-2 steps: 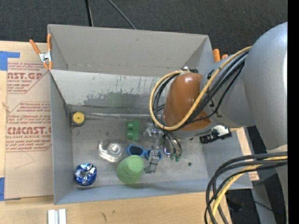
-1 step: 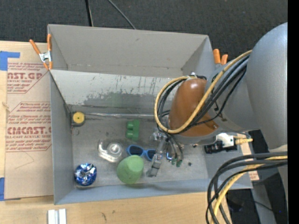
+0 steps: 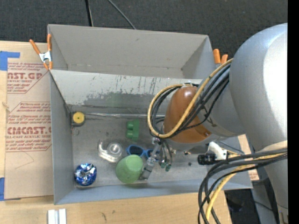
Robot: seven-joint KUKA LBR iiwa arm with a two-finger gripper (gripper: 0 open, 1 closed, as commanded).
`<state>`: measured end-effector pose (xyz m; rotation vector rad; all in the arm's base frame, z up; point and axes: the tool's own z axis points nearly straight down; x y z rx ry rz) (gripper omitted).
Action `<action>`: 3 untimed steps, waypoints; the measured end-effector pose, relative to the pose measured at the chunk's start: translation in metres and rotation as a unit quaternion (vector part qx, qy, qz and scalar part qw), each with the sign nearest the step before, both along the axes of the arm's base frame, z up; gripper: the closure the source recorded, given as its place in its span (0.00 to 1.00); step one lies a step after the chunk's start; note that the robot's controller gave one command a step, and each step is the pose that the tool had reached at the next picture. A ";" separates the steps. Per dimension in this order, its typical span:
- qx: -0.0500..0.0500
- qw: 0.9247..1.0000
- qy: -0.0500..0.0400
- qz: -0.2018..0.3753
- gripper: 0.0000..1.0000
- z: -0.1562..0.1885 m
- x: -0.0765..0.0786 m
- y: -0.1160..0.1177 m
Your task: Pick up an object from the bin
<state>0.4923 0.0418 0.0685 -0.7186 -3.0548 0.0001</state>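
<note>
Grey metal bin (image 3: 63, 139): the hand (image 3: 150, 166), grip impossible to tell, hangs just beside a rounded pale-green cup (image 3: 128, 169) whose axis is unclear.

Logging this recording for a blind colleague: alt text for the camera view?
The gripper is down in the grey bin, beside a round green cup. Nearby lie a blue piece and a clear roll; a green block, yellow disc and blue-white ball lie farther off.

A robotics lab: cabled robot arm (image 3: 261, 78) over a grey metal bin (image 3: 131, 50), carpeted floor (image 3: 187, 8).
</note>
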 end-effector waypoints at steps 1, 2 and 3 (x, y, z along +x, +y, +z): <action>-0.001 1.000 -0.001 0.000 0.00 -0.001 0.000 0.000; 0.000 1.000 -0.001 0.000 1.00 0.000 0.000 0.000; 0.000 1.000 -0.002 0.000 1.00 0.008 0.000 0.000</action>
